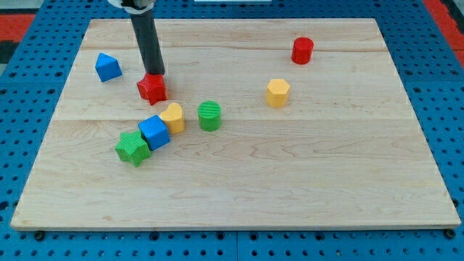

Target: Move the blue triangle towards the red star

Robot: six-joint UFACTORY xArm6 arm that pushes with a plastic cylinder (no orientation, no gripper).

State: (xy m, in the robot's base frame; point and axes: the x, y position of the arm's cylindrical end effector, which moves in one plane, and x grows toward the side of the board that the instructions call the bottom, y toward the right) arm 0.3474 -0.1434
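Observation:
The blue triangle lies near the view's upper left on the wooden board. The red star lies to its right and a little lower, with a gap between them. My tip stands at the red star's upper edge, touching or nearly touching it, to the right of the blue triangle. The dark rod rises from there to the view's top.
Below the red star sit a yellow heart-like block, a blue cube and a green star, close together. A green cylinder lies right of them. A yellow hexagon and a red cylinder lie further right.

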